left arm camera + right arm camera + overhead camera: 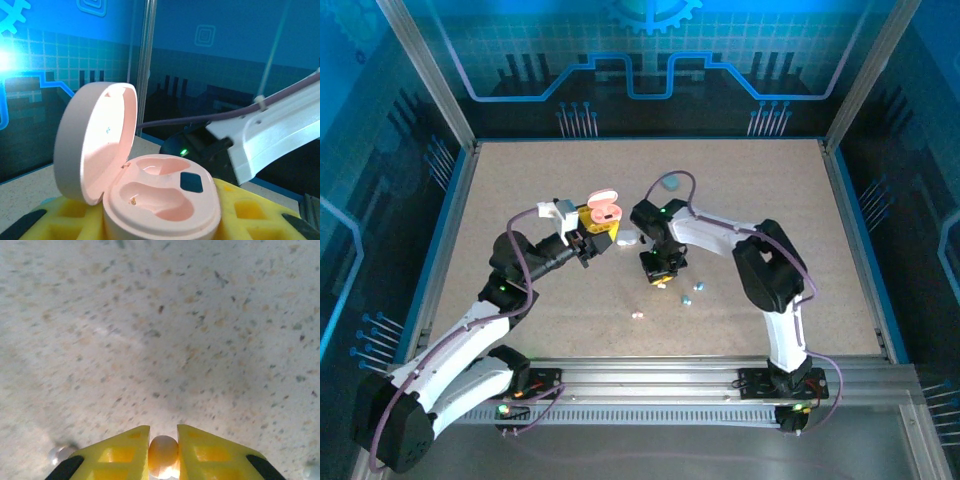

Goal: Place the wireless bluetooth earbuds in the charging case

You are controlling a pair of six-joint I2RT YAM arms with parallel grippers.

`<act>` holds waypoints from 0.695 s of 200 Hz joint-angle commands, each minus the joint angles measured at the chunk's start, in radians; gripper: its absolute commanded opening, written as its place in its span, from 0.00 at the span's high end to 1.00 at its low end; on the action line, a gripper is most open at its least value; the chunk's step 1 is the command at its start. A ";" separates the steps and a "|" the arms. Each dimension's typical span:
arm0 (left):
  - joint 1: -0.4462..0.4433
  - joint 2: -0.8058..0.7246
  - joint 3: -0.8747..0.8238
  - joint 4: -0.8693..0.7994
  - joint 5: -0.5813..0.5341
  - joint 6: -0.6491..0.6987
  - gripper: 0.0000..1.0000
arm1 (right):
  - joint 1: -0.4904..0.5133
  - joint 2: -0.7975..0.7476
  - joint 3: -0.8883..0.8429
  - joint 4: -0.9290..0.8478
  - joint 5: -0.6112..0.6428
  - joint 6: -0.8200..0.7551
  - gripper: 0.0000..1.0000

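Note:
My left gripper (588,232) is shut on the open pale pink charging case (603,213), holding it above the table. In the left wrist view the case (165,197) sits between my yellow fingers (250,210), lid (95,140) swung up to the left, both sockets bare. My right gripper (658,272) points down at the table right of the case. In its wrist view the gripper (163,434) is shut on a pale pink earbud (163,456) just above the speckled surface. Loose earbuds (637,315) (686,299) (699,288) lie in front of it.
A white case (625,240) lies between the two grippers and a teal case (670,182) lies farther back. The right arm's white link (270,135) is to the right of the pink case. Another earbud (60,454) lies left of my right fingers.

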 commanded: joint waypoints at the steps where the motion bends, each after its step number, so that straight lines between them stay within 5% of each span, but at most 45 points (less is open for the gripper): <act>1: 0.006 -0.006 0.013 0.008 -0.021 0.017 0.67 | -0.049 -0.092 -0.051 0.063 -0.147 -0.008 0.81; 38: 0.006 -0.005 0.011 0.006 -0.025 0.016 0.67 | -0.133 -0.168 -0.134 0.198 -0.384 -0.045 0.80; 88: 0.006 -0.006 0.013 0.002 -0.027 0.013 0.67 | -0.114 -0.036 -0.015 -0.030 -0.018 -0.107 0.79; 139: 0.006 -0.011 0.015 -0.005 -0.030 0.016 0.67 | -0.069 0.049 0.021 -0.051 0.083 -0.112 0.79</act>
